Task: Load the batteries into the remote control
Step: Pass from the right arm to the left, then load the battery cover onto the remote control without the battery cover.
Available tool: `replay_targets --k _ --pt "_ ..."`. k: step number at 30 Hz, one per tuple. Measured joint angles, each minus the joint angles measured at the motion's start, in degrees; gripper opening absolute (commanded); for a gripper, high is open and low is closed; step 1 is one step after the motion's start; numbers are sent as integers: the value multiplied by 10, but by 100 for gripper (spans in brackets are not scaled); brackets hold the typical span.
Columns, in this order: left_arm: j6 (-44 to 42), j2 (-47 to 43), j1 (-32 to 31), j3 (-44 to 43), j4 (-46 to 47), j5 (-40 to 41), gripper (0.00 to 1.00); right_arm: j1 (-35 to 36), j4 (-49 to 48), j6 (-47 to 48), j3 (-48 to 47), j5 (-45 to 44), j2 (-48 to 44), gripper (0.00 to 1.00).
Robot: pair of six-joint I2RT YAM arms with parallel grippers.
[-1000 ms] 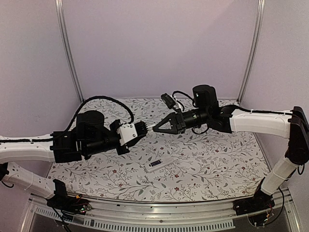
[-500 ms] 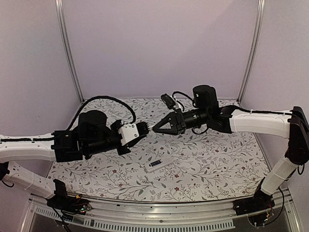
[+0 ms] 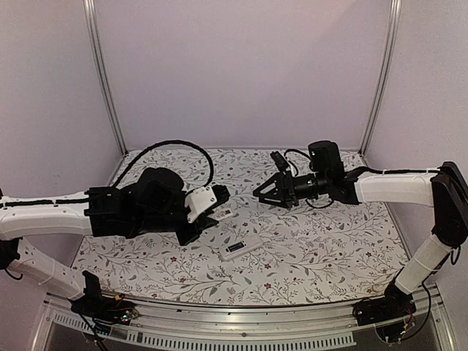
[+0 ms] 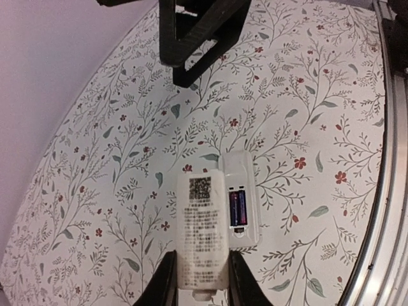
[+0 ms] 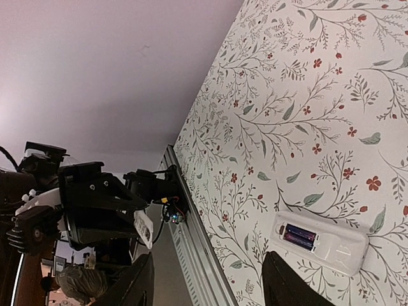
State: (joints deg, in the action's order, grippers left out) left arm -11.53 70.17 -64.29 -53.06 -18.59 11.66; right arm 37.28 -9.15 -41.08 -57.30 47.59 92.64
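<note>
White remote control (image 3: 239,249), 2 batteries (image 4: 238,207) seemingly inside, apart from both jaws

Plain pale lilac walls (image 3: 241,73) fill the upper frame, with slanted metal posts (image 3: 102,80) at upper left and upper right. Below them, the table (image 3: 329,248) has a white cover printed with leafy sprigs and small red flowers. An aluminium rail (image 3: 241,322) edges the bottom.

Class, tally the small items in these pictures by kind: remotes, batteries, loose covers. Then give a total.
Remote control: 1
Batteries: 2, both in its recess
Cover piece: 1, held by the left fingers
Total: 4
</note>
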Motion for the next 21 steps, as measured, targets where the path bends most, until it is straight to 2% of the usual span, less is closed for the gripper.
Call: replay_targets --k 9,21 --pt "91 115 -1 -31 -84 -18 19 2 2 28 16 -6 6 57" --pt "100 272 0 -123 -121 -17 19 -3 3 32 19 -6 51 54"
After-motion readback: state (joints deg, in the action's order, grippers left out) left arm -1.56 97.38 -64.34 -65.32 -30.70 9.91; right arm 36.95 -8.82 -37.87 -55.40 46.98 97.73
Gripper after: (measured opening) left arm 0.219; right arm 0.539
